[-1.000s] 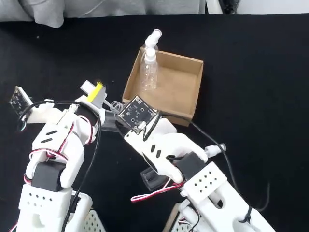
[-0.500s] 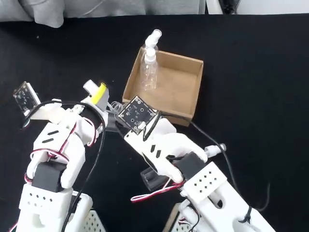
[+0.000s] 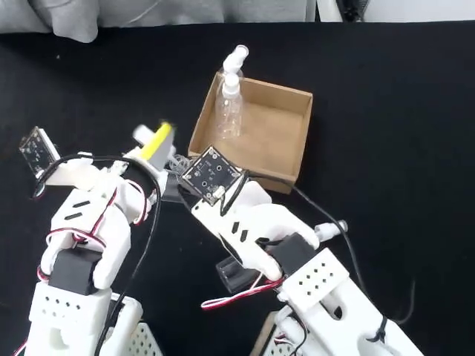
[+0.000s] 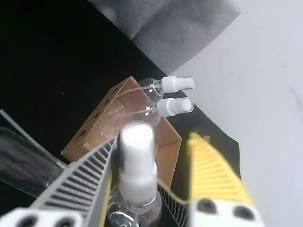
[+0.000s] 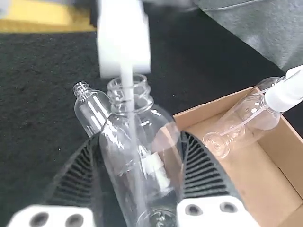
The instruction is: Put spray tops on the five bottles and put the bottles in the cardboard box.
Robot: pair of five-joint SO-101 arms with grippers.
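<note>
My right gripper (image 5: 142,158) is shut on a clear upright bottle (image 5: 142,165), black fingers (image 5: 80,175) on both sides. A white spray top (image 5: 123,42) sits just over its neck, the dip tube down inside. My left gripper (image 4: 156,142) straddles that spray top (image 4: 137,161): the grey ribbed finger touches it, while the yellow finger (image 4: 213,184) stands apart with a visible gap. In the high view the left gripper (image 3: 154,139) is left of the cardboard box (image 3: 286,148). Two capped bottles (image 3: 230,100) lean in the box's far left corner.
An uncapped clear bottle (image 5: 90,111) lies on the black table beside the held one. The right arm's wrist board (image 3: 213,174) covers its gripper from above. A cable (image 3: 356,259) trails right of the right arm. Grey cloth (image 3: 67,15) lies along the far edge.
The left gripper has shifted slightly toward the box. Its yellow finger is blurred now and has swung away from the spray top. The right arm has held still with the bottle.
</note>
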